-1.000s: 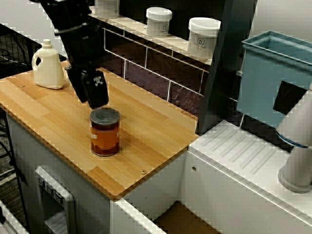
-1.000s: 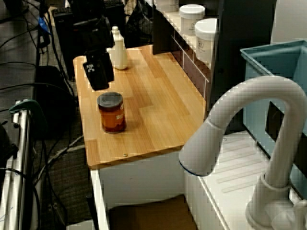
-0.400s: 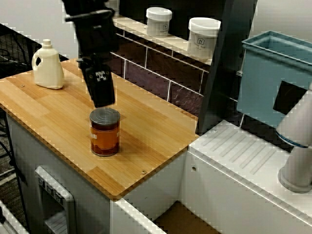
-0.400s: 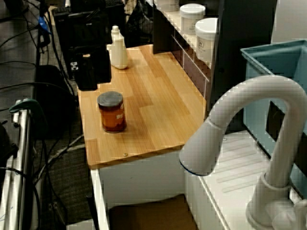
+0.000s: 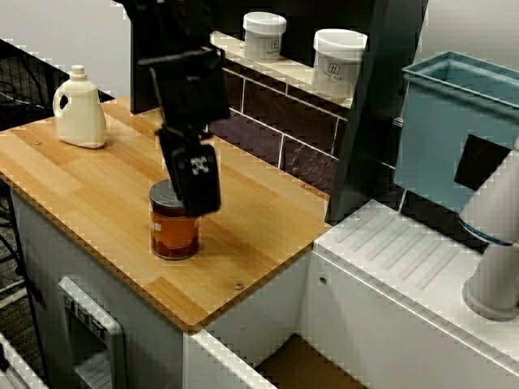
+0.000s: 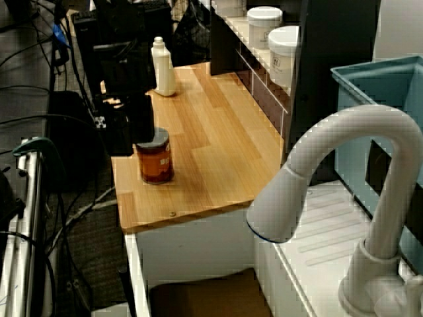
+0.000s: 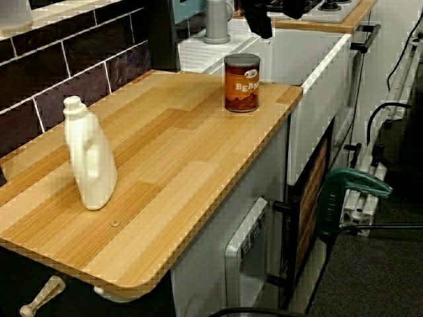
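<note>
While the can (image 5: 173, 233) stands upright near the front edge of the wooden surface (image 5: 81, 182), the front view shows a broad run of bare wood between it and the cream bottle (image 5: 79, 109) at the far end. The hand (image 5: 195, 185) hangs at the can's lid and hides part of it. The hand is wide open.

From behind the faucet (image 6: 330, 165), the hand (image 6: 125, 132) overlaps the can's side at the edge away from the tiled wall (image 6: 264, 99). Wood toward that wall lies open.

Looking along the surface from the bottle end, the can (image 7: 242, 82) sits near the far corner, close to the white sink unit (image 7: 310, 86). The hand (image 7: 258, 20) is beside the can's top, touching neither can nor surface.
</note>
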{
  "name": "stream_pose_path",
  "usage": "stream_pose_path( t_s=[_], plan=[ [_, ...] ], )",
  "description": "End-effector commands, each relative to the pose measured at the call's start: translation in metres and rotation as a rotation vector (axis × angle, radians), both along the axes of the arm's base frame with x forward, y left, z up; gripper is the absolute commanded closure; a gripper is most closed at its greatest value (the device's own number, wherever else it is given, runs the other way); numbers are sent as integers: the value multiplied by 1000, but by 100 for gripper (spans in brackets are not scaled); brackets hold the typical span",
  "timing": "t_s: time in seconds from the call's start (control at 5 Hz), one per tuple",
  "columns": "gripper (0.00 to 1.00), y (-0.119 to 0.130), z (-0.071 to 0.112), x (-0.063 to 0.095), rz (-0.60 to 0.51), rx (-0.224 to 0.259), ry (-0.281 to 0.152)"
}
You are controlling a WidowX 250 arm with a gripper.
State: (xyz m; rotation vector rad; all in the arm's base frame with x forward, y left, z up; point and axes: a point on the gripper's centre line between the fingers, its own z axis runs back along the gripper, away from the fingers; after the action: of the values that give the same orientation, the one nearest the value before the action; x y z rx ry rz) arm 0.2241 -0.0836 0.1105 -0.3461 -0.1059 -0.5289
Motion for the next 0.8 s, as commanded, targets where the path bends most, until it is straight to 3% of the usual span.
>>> stream_pose_path(
  t_s=[0.0,0.2,0.6],
  plan=[
    [0,-33,-22,-2,-54,55,-4],
    [0,-42,-40,3,-22,95,-4],
    [0,-39,-58,11,10,115,12]
  ],
)
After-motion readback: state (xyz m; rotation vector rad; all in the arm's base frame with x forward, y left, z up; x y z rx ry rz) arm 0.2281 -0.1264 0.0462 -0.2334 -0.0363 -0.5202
